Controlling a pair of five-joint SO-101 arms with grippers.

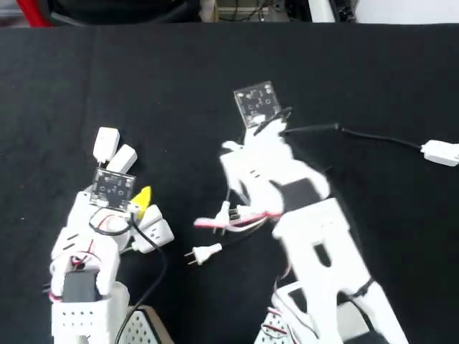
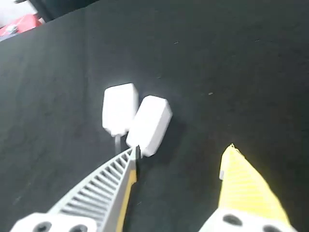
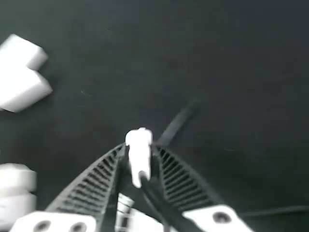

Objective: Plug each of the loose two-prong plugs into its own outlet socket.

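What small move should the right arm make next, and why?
Probably ease the right gripper toward the two white sockets. It is shut on a white plug, which sits well apart from them. The left gripper stands open just beside that pair, likely placed to steady one.

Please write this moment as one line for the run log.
left pincer: open, facing two white sockets | right pincer: shut on white plug with black cable | loose plug: lying ungrasped
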